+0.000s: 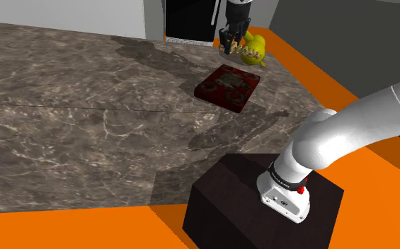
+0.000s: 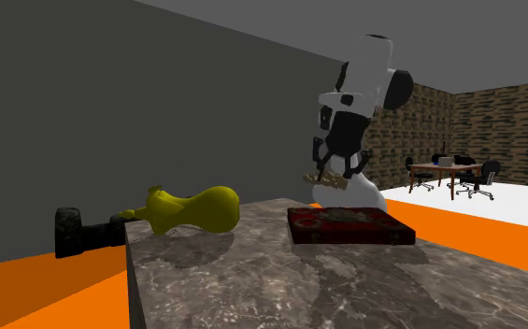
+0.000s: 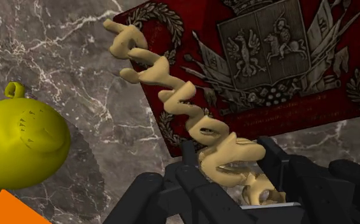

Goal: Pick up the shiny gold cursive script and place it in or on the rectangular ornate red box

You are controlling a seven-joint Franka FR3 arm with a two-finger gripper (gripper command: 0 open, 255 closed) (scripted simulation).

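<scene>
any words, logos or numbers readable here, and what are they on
No text can be read for certain.
cursive script, clasped by the gripper: a tan looping word, but its letters cannot be made out at this angle.
red box: a grey coat of arms with an eagle and a horseman on its lid, no legible words.
black band at the arm's base: pale lettering, too small to read.
</scene>
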